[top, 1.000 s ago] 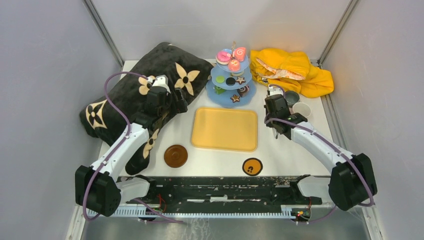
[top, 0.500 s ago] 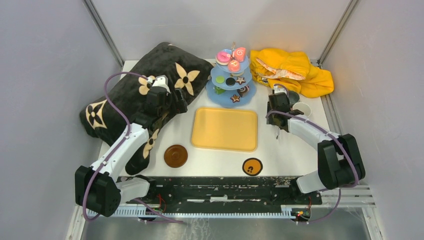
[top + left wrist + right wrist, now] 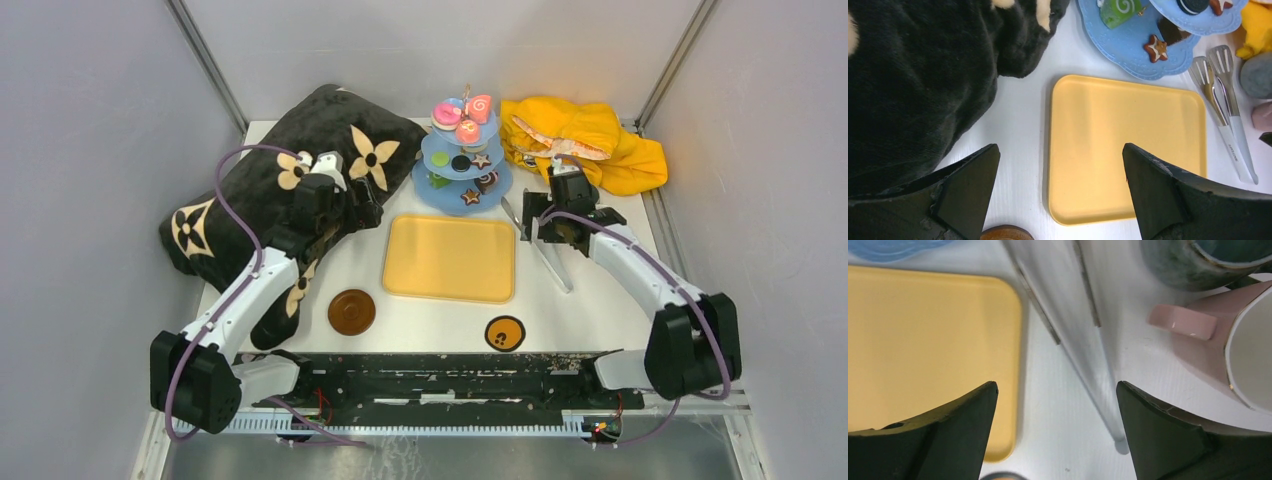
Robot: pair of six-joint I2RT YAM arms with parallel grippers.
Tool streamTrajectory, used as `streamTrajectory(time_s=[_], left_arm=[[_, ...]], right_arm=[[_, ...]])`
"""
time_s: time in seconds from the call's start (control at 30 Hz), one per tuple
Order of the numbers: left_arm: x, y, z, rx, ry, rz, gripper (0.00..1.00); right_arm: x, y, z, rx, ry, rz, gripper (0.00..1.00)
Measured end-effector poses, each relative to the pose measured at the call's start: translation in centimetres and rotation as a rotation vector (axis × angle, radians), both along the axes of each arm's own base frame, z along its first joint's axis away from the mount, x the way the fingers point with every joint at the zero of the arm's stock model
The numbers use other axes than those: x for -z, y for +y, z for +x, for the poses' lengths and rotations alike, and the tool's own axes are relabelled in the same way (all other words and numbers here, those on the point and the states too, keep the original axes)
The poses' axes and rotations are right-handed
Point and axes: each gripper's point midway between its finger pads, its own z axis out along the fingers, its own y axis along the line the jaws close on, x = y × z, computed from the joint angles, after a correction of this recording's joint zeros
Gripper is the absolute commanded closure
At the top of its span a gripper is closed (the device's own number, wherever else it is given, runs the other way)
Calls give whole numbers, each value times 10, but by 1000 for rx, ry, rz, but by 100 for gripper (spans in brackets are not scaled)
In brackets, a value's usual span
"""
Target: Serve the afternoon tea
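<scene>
I am seeing left claw (image 3: 1061, 147) and right claw (image 3: 1057, 385) gaping, empty. Pink cup (image 3: 1243, 350) and grey mug (image 3: 1188, 265) are sitting at two o'clock, coasters (image 3: 351, 311) at six bare. I am judging serving barely begun.

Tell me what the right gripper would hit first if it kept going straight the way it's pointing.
Probably the metal tongs: they show, blurred, right between the open fingers of the right gripper, with the yellow tray on one side and the pink cup on the other. Their depth is unclear.

coasters (image 3: 351, 312) 2 | stand (image 3: 430, 198) 1 | tray (image 3: 450, 258) 1 | tongs (image 3: 551, 262) 1 | pink cup (image 3: 1208, 355) 1 | grey mug (image 3: 1173, 265) 1
</scene>
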Motion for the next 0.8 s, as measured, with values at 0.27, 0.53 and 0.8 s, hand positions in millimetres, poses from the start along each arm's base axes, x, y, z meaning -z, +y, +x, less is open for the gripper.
streamTrajectory(time_s=[0.27, 0.53, 0.8], left_arm=[[19, -44, -22, 140, 54, -28, 1], [74, -81, -44, 220, 225, -47, 1], [95, -82, -51, 189, 292, -63, 1]], right_arm=[[-29, 78, -39, -154, -7, 335, 6], [50, 109, -104, -155, 265, 395, 6], [58, 95, -102, -76, 255, 336, 9]])
